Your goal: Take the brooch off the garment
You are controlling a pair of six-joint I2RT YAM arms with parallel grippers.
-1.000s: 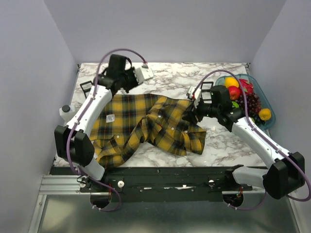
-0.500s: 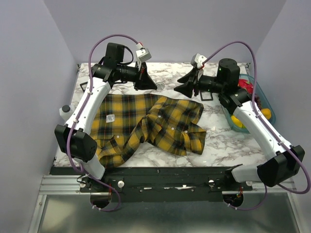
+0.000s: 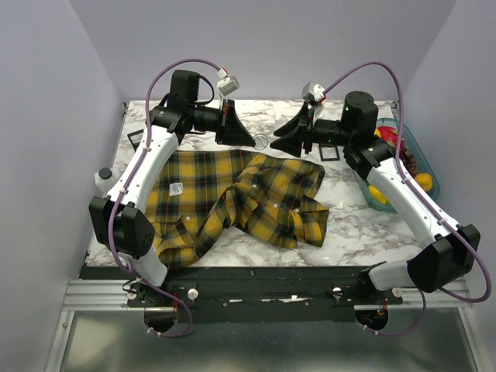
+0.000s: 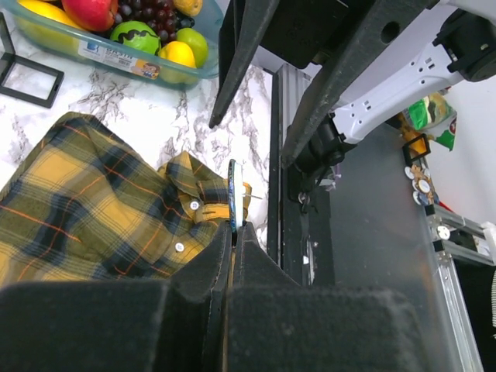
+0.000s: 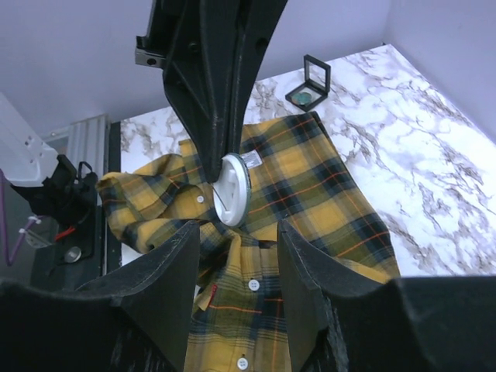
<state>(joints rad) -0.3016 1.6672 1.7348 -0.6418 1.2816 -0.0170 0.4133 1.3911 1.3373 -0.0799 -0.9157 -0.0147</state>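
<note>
One fruit tray, upper left of the left wrist view, holds apple, grapes, lemon; left gripper clenches the brooch; right gripper released.

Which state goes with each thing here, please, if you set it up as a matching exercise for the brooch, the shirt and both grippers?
Things:
1 brooch
2 shirt
3 left gripper
4 right gripper

States:
A open, holding nothing
B lying on the table
C clamped shut
D held in the air

Pairs: 1-D, 2-B, 3-C, 4-A
</note>
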